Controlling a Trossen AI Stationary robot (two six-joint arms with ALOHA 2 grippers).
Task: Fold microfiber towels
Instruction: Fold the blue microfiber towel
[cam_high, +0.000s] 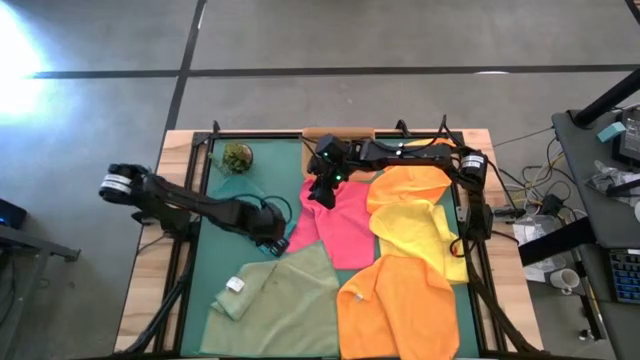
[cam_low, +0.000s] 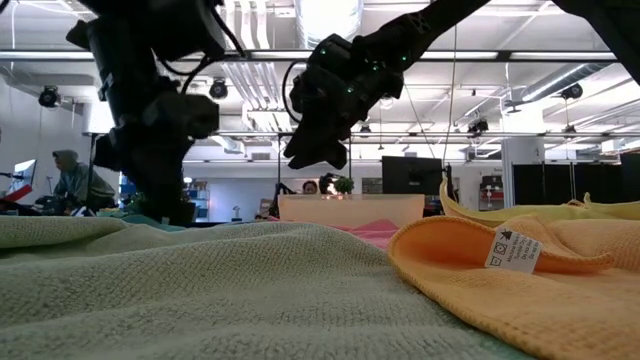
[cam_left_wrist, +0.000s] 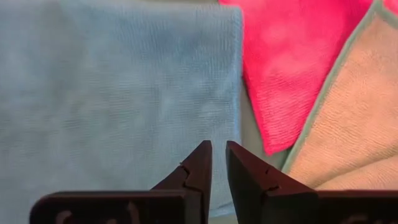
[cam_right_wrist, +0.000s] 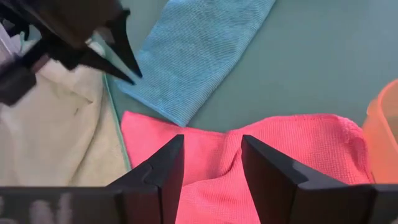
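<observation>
High view: my right tool hangs over the far corner of the hot pink towel, fingers apart and empty, while my left tool sits at that towel's near-left edge, fingers nearly together with only a slit between them and gripping a teal towel. The pink towel lies mid-counter, its long axis running from the far side toward the near side, with the sage towel overlapping its near-left corner and the yellow towel and orange towels to its right. I judge the right arm nearer the corner a fold would start from; the cloth lies directly beneath it.

My right wrist view shows what the overhead misses: the pink cloth rises in a ridge between my parted fingers, and the teal towel lies flat beyond it. The left wrist view shows that teal towel's straight edge just beside the pink corner.
</observation>
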